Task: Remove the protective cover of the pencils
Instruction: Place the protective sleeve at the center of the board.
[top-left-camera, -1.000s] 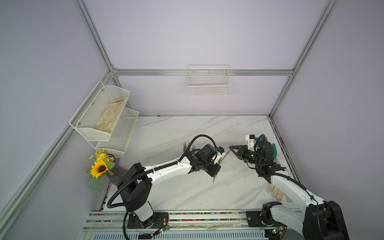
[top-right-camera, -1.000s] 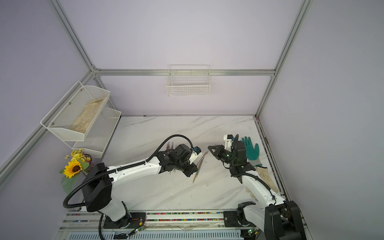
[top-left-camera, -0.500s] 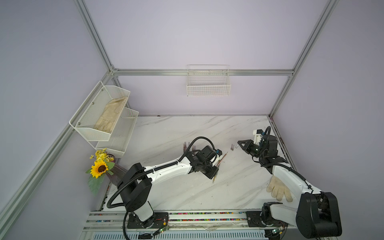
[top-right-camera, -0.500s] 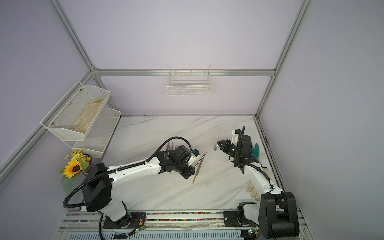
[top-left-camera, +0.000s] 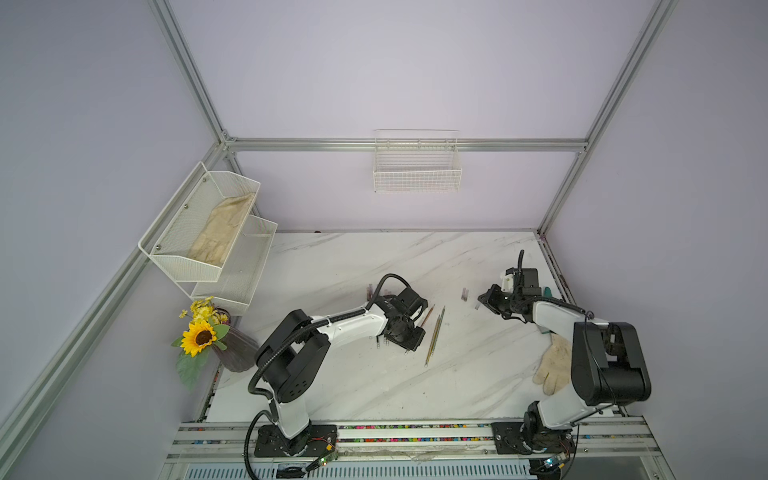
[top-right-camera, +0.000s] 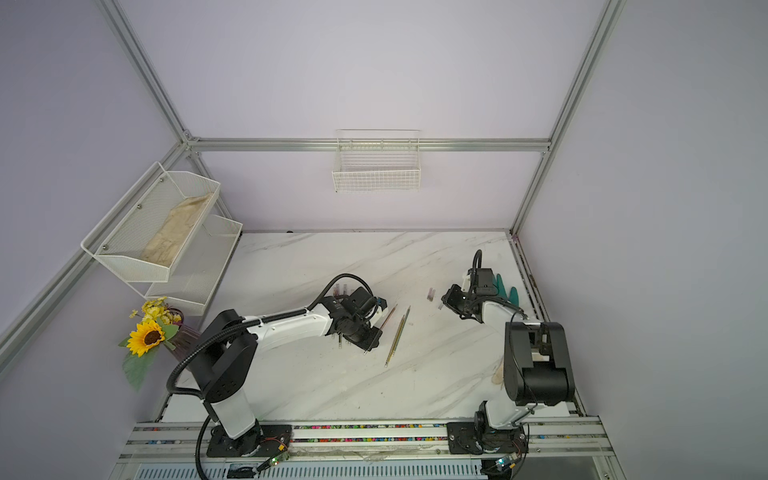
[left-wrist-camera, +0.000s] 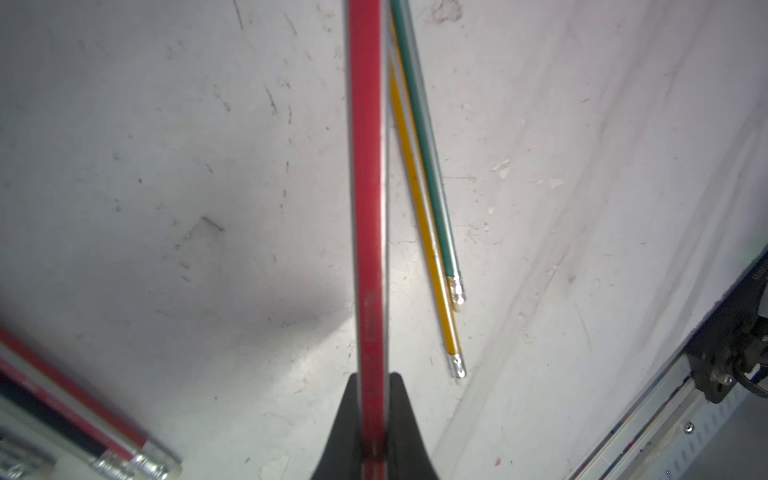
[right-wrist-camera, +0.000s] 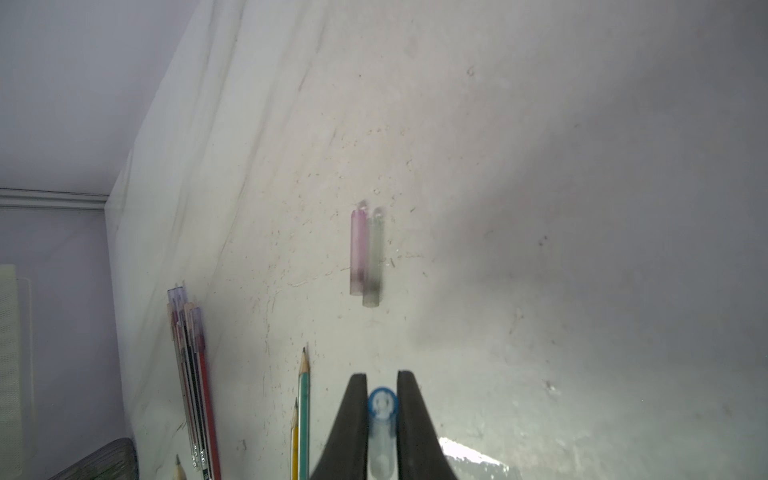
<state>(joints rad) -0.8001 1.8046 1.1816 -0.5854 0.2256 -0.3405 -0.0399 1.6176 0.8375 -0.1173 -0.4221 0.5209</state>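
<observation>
- Left gripper (left-wrist-camera: 374, 379) is pinching the red pencil (left-wrist-camera: 365, 187).
- Right gripper (right-wrist-camera: 382, 376) is pinching a seemingly bluish cap (right-wrist-camera: 382, 419); best releasing it low beside the loose caps (right-wrist-camera: 365, 253).

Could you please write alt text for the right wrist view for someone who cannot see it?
The right claw is shut on a small clear cap with a blue end. Ahead of it, two loose caps, pink and greenish, lie side by side on the marble table; a bundle of capped pencils and two bare pencils lie off to one side.
</observation>
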